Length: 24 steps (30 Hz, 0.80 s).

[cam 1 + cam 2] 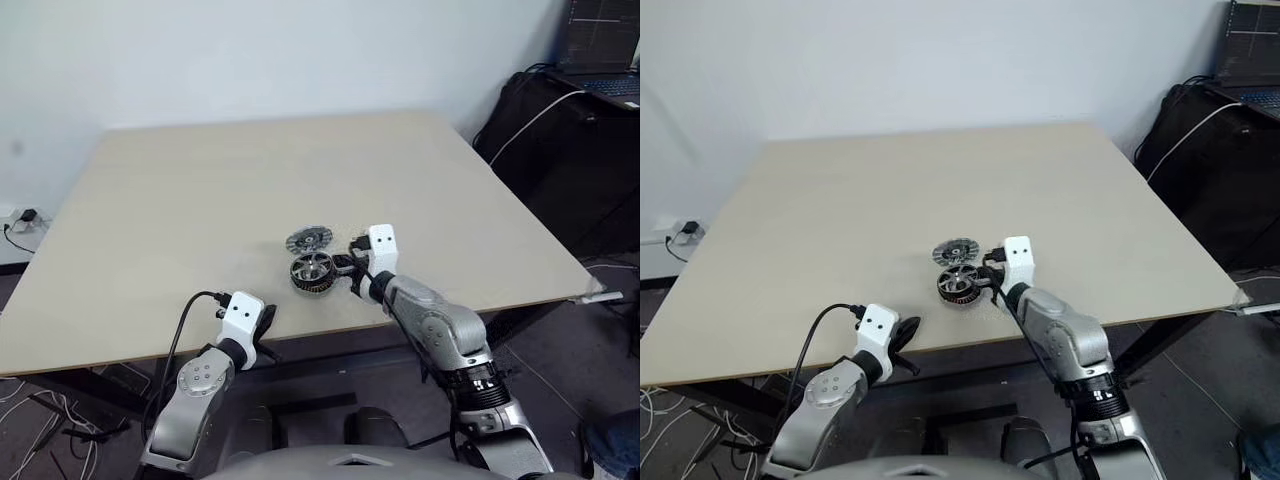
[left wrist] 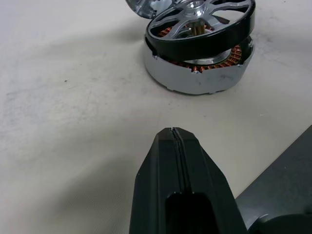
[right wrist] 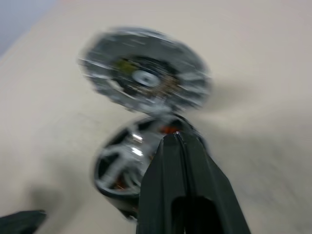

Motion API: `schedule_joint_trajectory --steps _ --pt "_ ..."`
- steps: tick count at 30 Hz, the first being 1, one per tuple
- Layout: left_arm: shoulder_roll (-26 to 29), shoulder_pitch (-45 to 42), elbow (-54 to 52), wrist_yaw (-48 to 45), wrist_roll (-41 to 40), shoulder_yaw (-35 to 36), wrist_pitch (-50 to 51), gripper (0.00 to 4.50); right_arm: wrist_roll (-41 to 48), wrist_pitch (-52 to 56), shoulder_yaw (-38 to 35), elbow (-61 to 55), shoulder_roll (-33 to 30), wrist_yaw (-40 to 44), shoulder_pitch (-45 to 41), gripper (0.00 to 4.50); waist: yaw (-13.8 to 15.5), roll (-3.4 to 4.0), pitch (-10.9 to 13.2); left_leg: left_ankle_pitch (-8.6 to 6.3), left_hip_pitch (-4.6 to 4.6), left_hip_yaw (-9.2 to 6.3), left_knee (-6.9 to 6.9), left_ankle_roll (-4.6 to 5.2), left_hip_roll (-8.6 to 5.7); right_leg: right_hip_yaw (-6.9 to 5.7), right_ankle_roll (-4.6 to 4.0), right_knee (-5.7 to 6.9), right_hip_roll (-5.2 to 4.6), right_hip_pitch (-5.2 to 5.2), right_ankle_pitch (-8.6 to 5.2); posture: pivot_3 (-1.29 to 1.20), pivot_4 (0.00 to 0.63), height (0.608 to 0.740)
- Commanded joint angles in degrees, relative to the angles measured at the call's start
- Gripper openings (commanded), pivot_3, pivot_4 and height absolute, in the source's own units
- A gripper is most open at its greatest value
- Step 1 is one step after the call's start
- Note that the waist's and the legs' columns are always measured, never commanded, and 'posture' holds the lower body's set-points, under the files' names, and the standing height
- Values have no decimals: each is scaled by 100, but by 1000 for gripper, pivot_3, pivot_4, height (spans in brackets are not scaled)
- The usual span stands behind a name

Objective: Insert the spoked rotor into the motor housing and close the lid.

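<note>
Black jaws on both grippers are pressed together and empty, the right gripper (image 1: 352, 268) just beside one rotor (image 1: 311, 266) seated tilted on one housing (image 2: 197, 78), the left gripper (image 1: 268, 330) nearer the worktop (image 1: 200, 200) edge, one lid (image 1: 308, 240) behind.

lid (image 3: 145, 70) blurred, laptop (image 1: 604, 45) cut off

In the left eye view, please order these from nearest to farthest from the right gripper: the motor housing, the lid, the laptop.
1. motor housing, just left of the right gripper, spoked rotor sitting on it.
2. lid, on the table just beyond the housing.
3. laptop, far off at the upper right.
</note>
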Motion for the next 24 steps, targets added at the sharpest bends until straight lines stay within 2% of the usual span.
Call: schedule_joint_trajectory --steps 1,8,24 --pt "-39 -45 -154 10 -71 1 -91 0 -201 -127 80 -81 154 203 -262 41 2 -3 1 0 0 0 0 0 0 0 0 0 0 0 0 0 0 740" --pt "-59 -38 -151 45 -77 9 -95 0 -528 4 213 121 265 490 -241 41 9 -12 1 0 0 3 0 0 0 0 0 1 0 0 0 0 0 740" --pt "-92 -68 -123 51 -67 -18 -100 0 -865 136 27 269 297 680 -75 41 6 -13 0 0 1 3 0 -1 1 0 0 4 1 -1 0 0 0 740"
